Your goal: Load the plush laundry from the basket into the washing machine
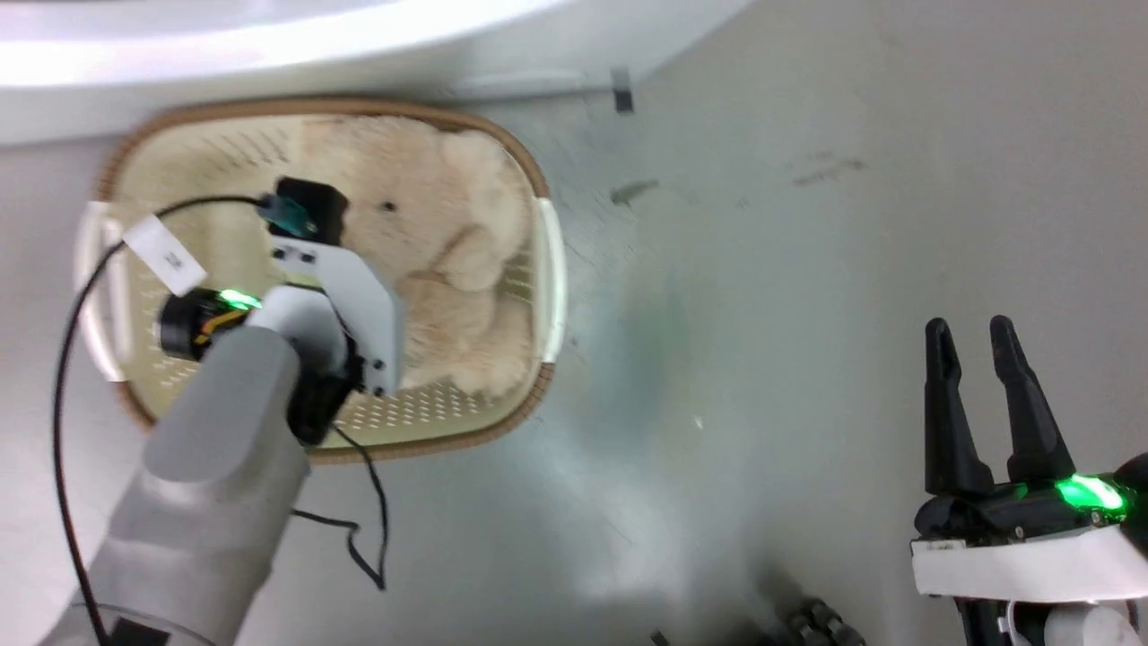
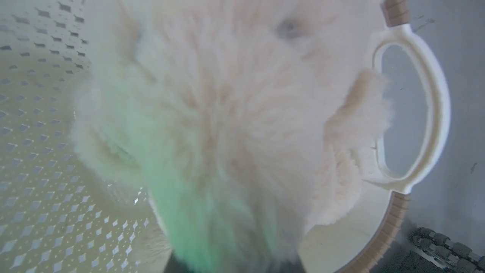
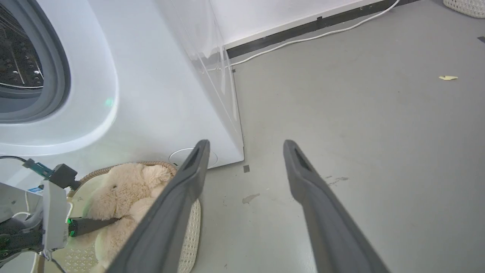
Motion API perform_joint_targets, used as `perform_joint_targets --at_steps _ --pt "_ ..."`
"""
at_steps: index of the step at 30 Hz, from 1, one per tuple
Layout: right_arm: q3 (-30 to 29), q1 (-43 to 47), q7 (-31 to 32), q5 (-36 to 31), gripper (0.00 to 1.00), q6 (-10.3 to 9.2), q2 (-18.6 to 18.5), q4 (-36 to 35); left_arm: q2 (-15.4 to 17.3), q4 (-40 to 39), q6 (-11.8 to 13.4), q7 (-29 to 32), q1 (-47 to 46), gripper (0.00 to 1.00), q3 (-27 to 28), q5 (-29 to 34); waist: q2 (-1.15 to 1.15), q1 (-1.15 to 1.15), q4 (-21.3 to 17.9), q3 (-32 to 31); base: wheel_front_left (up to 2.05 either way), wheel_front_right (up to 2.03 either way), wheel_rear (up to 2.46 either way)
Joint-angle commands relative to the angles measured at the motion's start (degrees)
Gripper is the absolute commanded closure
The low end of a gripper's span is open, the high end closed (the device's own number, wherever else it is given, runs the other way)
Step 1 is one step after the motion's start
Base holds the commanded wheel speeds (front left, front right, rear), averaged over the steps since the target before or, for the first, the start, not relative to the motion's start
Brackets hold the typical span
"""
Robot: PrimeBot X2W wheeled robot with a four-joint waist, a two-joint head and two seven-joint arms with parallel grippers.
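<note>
In the head view you see the small cream plastic laundry basket, with perforated sides and a brown woven-look rim, standing on the grey floor just in front of the large white front-loading washing machine, whose curved front crosses the top edge. The fluffy cream-beige plush toy lies inside the basket along its right side, one small dark eye facing up. Your left arm's pale grey forearm extends over the basket, and its white wrist bracket sits above the toy's left flank, covering the fingers beneath. A black cable loops from the wrist past the basket's left handle. Your right gripper hangs at the lower right, well apart from the basket, its two dark fingers parted with nothing between them. In the left wrist view the toy's fur lies close against the lens, blurred and tinted green toward the bottom, with the basket's perforated wall on the left and a white side handle on the right. In the right wrist view the right gripper's fingers spread wide over the floor. Beyond them the machine's grey-gasketed porthole shows the steel drum, and the basket sits at the machine's foot. There the left gripper shows one dark finger pushed into the toy's fur. It is clamped on the toy.
</note>
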Motion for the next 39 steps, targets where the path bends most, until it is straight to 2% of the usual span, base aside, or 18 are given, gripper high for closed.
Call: perform_joint_targets --at_steps 1,5,14,23,30,39 --pt "-0.44 -1.19 -0.24 -0.55 0.00 -0.04 -0.01 0.78 -0.55 -0.41 -0.52 -1.11 0.72 1.00 -0.12 -0.47 0.00 0.00 3.35 -4.28 0.00 0.00 0.00" --pt "-2.11 -1.46 -0.24 -1.62 0.00 -0.04 -0.01 3.57 -2.36 -0.95 -1.84 -5.77 2.86 1.00 -0.88 -0.74 0.00 0.00 6.19 -9.24 0.00 0.00 0.00" --pt "-5.24 0.82 -0.24 -4.60 0.00 -0.04 -0.01 8.37 -6.83 -2.56 -3.08 -19.04 9.27 1.00 -0.08 -3.11 0.00 0.00 12.62 -21.85 0.00 0.00 0.00" --pt "-6.61 4.50 -0.24 -5.85 0.00 -0.04 -0.01 10.80 -9.61 -6.06 -2.48 -30.67 14.24 1.00 1.36 -4.15 0.00 0.00 16.89 -32.24 0.00 0.00 0.00" --pt "-6.80 6.69 -0.24 -6.04 0.00 -0.04 -0.01 11.34 -9.97 -11.93 -0.75 -34.53 16.06 1.00 3.44 -2.25 0.00 0.00 17.57 -35.47 0.00 0.00 0.00" --pt "-5.79 6.00 -0.24 -6.82 0.00 -0.04 -0.01 10.32 -9.33 -15.61 -0.14 -34.85 13.37 1.00 8.51 1.23 0.00 0.00 14.73 -32.70 0.00 0.00 0.00"
